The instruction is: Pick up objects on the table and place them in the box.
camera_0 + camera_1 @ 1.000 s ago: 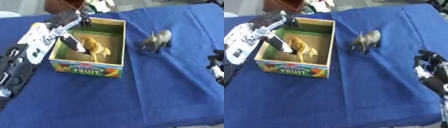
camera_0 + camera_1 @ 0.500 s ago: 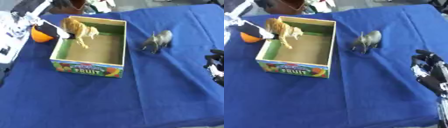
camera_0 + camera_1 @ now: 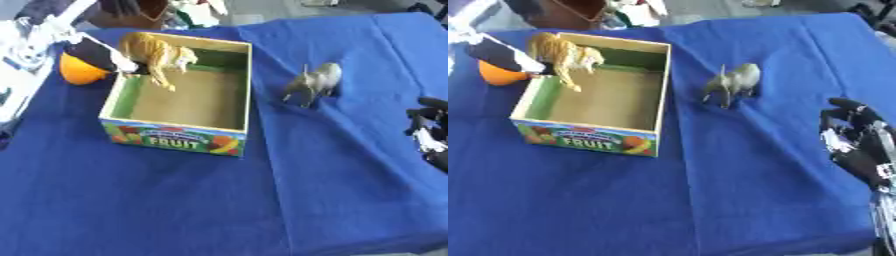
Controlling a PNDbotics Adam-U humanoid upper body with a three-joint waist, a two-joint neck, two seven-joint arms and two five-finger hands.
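1. A blue cloth (image 3: 175,200) covers the table, reaching to the near edge and both sides of the view. A faint crease runs down it from the far edge toward the near edge, passing right of centre.
2. Beyond the far edge of the cloth, at the upper left, stands a dark brown shape (image 3: 579,12); what it is cannot be told.
3. Just right of that shape lie some pale, white and greenish items (image 3: 199,11), too blurred to name.
4. Farther right past the far edge, a grey floor (image 3: 297,12) shows.
5. A dark object (image 3: 870,9) sits at the upper right corner, off the cloth.
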